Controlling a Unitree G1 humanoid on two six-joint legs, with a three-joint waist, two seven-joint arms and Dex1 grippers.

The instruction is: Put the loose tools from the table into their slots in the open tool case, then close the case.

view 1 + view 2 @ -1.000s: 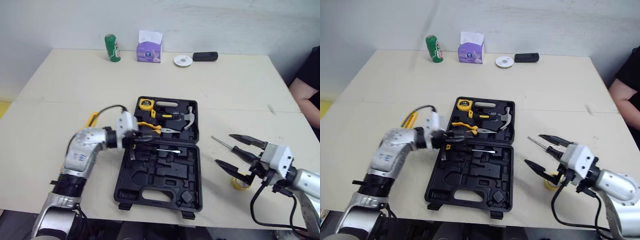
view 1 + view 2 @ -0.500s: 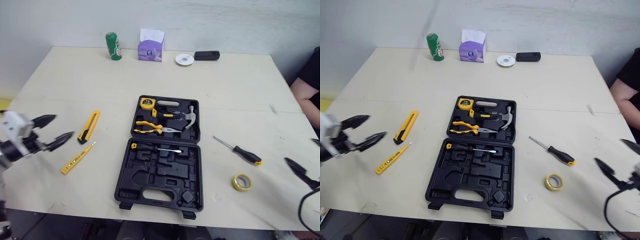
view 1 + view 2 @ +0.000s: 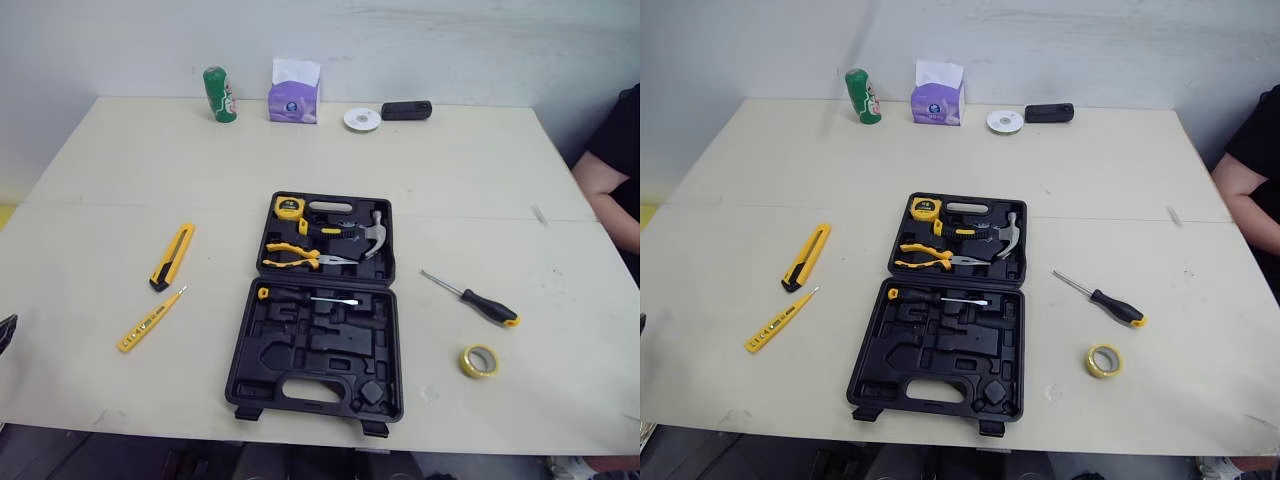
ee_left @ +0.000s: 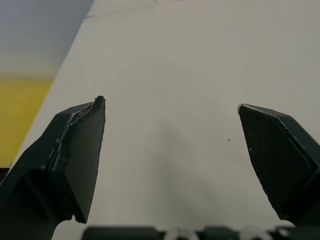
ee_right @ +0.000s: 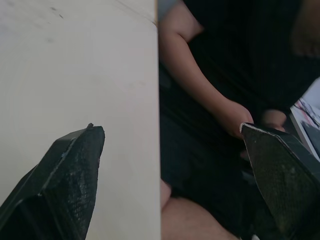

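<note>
Left gripper [image 4: 170, 105] hung spread wide over the table [image 3: 450, 170] by its left edge, right gripper [image 5: 168, 127] equally wide at the right edge; open tool case [image 3: 320, 340] lay mid-table, toward the front edge

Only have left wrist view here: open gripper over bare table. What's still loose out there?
Observer: Four tools. A knife and a tester pen lie left of the case, and a screwdriver and a tape roll lie right of it.
Operator: Case state?
Observer: Open, both halves flat. It already holds a tape measure, pliers, a hammer and a second screwdriver.
Operator: And the other arm?
Observer: Right gripper is open and empty, at the table edge, with a person's arm just beyond.
</note>
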